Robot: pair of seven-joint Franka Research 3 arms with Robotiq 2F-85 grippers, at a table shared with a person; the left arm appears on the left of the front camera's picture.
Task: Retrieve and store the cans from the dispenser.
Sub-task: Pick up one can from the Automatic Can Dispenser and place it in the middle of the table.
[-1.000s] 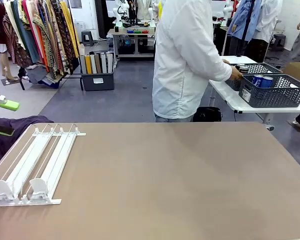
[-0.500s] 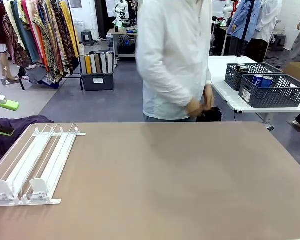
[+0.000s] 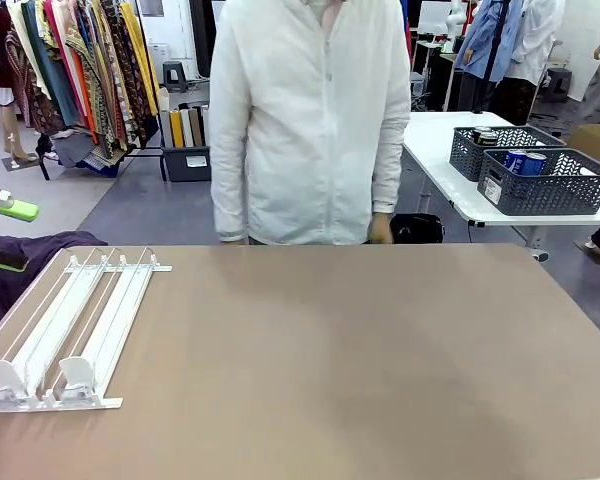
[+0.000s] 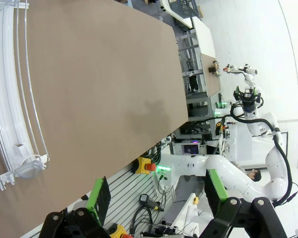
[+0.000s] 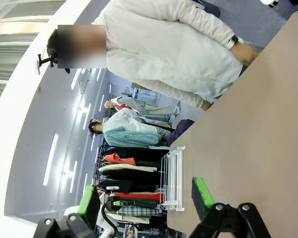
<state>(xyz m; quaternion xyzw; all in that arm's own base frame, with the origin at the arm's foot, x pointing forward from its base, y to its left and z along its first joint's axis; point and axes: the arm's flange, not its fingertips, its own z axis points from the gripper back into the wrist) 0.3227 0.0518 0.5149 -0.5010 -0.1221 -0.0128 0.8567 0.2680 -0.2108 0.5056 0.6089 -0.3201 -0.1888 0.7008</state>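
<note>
The dispenser (image 3: 70, 330), a sloped rack of white and clear rails, lies on the left of the brown table (image 3: 360, 360); its lanes show bare rails. Blue cans (image 3: 525, 161) stand in a dark mesh basket (image 3: 550, 190) on a white side table far right, with dark cans (image 3: 485, 137) in a second basket behind. My left gripper (image 3: 8, 236) hangs open at the left edge, beyond the rack's far end. In the left wrist view the gripper (image 4: 156, 193) is open, not over the rack (image 4: 12, 114). My right gripper (image 5: 145, 198) is open, holding nothing, with the dispenser (image 5: 173, 181) far off.
A person in a white shirt (image 3: 310, 120) stands at the table's far edge, arms down; whether the hand (image 3: 380, 230) holds anything I cannot tell. A dark cloth (image 3: 20, 260) lies past the left edge. Clothes racks and other tables stand behind.
The person has turned away from the baskets on the side table and stepped left, now facing my table at its far edge. Neither gripper has moved.
</note>
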